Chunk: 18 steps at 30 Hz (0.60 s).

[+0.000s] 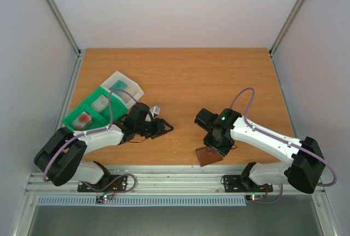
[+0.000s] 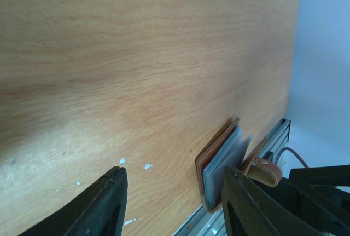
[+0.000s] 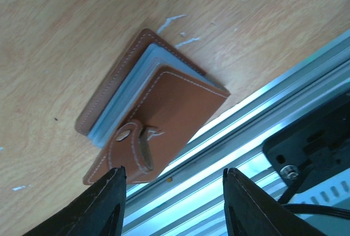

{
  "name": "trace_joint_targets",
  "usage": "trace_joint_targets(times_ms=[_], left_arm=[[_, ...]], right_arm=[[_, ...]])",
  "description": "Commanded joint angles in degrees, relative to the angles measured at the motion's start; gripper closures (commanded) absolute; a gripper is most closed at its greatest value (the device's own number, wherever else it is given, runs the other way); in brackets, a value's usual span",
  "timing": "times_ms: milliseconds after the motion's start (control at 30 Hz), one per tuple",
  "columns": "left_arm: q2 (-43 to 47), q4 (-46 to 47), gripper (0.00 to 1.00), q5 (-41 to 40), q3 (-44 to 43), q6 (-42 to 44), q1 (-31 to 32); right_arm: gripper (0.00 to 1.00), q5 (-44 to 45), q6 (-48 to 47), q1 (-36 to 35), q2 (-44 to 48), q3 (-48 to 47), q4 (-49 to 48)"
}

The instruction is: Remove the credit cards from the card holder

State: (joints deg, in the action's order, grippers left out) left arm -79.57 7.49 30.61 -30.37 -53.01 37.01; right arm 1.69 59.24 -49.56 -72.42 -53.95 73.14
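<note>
Card holder lies at lower centre of the top view on the table edge, contents indiscernible. Right gripper spread above it, partly masking it; left gripper spread, empty.

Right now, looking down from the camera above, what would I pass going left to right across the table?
Green compartmented tray → left gripper → brown card holder. The right gripper hangs over the card holder, so its place in the order is unclear and I leave it out.
</note>
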Motion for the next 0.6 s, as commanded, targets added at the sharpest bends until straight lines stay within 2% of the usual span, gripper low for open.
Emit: trace_joint_targets(times_ms=[0,233,400,467,533,567], left_arm=[[2.5,-2.3,0.52,-1.2,1.7,2.2,0.3],[3.7,-3.9,0.52,-1.8,1.6,2.7,0.3],[4.4,-5.8,0.51,-2.8,1.9,3.8,0.3],[4.8,-5.8,0.51,-3.4,2.5,3.7,0.3],[4.8,-5.6,0.51,-3.4,2.8,3.4,0.2],[4.7,-5.4,0.51,-3.2,2.8,3.4,0.3]], right_arm=[[0.5,-1.1,2.9,-0.4,-1.5,0.3,-3.9],[0.5,-4.4,4.5,-0.4,-4.7,2.6,-9.7],[0.54,-4.2,4.3,-0.4,-7.7,1.7,-9.6],[0.62,-3.7,4.4,-0.4,-8.2,1.8,-9.3],[0.79,-3.1,2.9,-0.4,-8.6,1.8,-9.8],[0.84,-2.8,1.8,-0.4,-8.8,1.6,-10.3]])
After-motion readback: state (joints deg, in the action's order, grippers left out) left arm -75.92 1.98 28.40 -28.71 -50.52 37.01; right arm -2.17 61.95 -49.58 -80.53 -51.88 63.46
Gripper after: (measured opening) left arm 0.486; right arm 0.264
